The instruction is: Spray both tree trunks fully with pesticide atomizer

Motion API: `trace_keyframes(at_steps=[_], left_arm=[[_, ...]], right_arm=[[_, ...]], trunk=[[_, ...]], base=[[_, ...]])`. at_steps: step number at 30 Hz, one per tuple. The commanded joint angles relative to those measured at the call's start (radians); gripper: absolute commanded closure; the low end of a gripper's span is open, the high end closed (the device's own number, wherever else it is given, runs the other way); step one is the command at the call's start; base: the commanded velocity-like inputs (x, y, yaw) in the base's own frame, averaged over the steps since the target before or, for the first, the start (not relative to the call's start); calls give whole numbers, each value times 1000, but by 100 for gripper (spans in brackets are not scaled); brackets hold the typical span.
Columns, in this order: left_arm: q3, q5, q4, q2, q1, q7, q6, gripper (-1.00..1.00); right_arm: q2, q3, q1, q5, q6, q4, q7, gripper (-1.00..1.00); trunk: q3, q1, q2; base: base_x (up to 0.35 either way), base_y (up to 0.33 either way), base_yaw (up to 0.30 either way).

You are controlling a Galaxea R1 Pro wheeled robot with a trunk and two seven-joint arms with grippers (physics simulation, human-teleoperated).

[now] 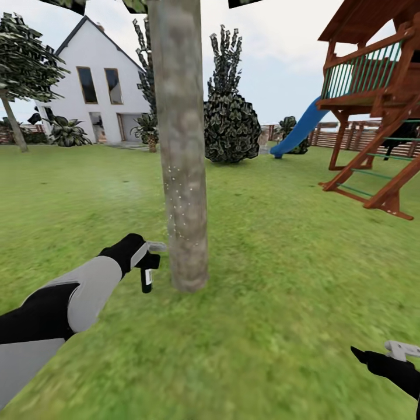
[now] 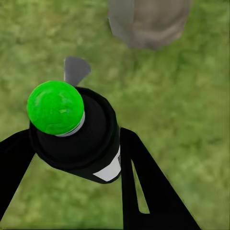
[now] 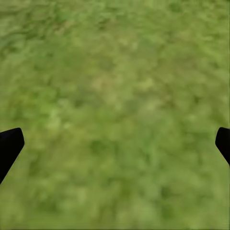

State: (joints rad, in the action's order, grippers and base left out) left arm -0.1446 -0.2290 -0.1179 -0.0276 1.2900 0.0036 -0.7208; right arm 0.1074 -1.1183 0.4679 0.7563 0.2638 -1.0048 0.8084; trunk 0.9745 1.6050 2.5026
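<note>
The near tree trunk [image 1: 184, 146] rises from the grass lawn [image 1: 274, 274] in the middle of the head view, grey-brown and mottled, with small white specks on its lower part. My left gripper [image 1: 144, 261] is shut on the pesticide atomizer [image 1: 146, 279], a small black bottle with a white label, held just left of the trunk's base. Its grey nozzle [image 1: 156, 246] points at the trunk. In the left wrist view, the atomizer [image 2: 86, 143] carries a green ball on top, with black fingers [image 2: 143, 182] on both sides and the trunk's foot [image 2: 148, 21] just beyond. My right gripper [image 1: 379, 357] hangs open over bare grass [image 3: 115, 96].
A wooden play tower [image 1: 379, 105] with a blue slide [image 1: 297, 131] stands at the right. Behind the trunk are a dark round shrub [image 1: 231, 128], a white house [image 1: 93, 81] and a brown slat fence [image 1: 350, 134]. Another tree [image 1: 20, 70] stands at far left.
</note>
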Motion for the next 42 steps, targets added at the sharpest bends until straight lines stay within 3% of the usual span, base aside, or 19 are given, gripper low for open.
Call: trace_keyframes(at_steps=[1, 10, 35, 42], left_arm=[[0, -1, 0, 0, 0, 3, 0, 100], [0, -2, 1, -1, -1, 4, 0, 100], [0, -1, 1, -2, -1, 4, 0, 100], [0, -1, 1, -1, -1, 4, 0, 100]], right_arm=[[0, 0, 0, 0, 0, 0, 0, -100], [0, 0, 0, 0, 0, 0, 0, -100], [0, 0, 0, 0, 0, 0, 0, -100], [0, 0, 0, 0, 0, 0, 0, -100]], trunk=[[0, 0, 0], [0, 0, 0], [0, 0, 0], [0, 0, 0]], base=[[0, 0, 213], [53, -240, 35], [3, -319, 243], [79, -320, 37]])
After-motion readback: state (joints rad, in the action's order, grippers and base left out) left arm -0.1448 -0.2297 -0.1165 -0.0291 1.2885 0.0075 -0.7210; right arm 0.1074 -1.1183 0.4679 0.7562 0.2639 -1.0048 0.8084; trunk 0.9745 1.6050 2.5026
